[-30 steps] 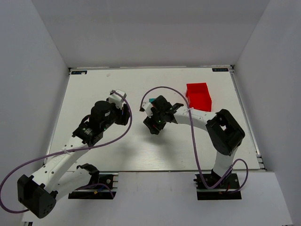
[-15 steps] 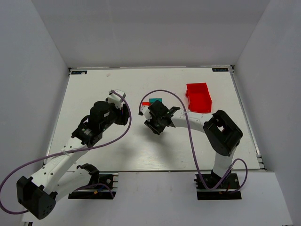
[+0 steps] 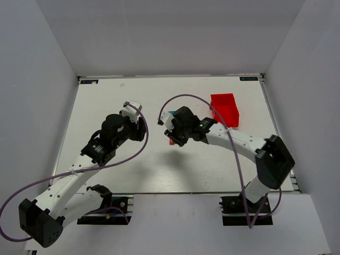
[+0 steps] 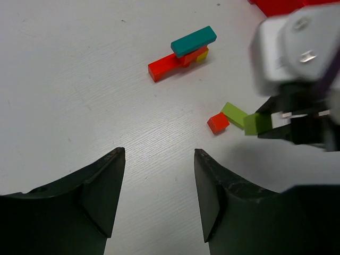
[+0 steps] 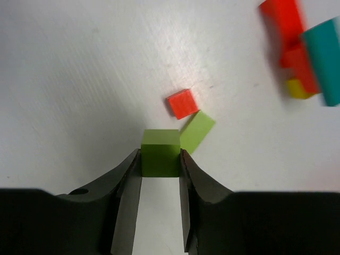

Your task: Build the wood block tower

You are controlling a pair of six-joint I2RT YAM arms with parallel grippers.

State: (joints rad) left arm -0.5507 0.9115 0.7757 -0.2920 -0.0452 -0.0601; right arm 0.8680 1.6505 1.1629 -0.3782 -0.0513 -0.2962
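Right tool point(image 5: 160, 159): narrowed onto a lime green cube point(image 5: 160, 151), one finger flat against each side face. Just ahead of its tips on the desk point(image 5: 79, 69) lie a slanted lime green bar point(image 5: 197, 131) and a small red cube point(image 5: 183, 103) at the bar's far end; contact between the two cannot be told.

Wood block tower point(image 5: 305, 58): farther ahead and right of this tool, blurred. A teal bar point(image 4: 194, 41) is uppermost, over a red bar point(image 4: 164, 65).

Left tool point(image 4: 156, 186): spread wide, nothing between the fingers. The tower is well ahead of it.
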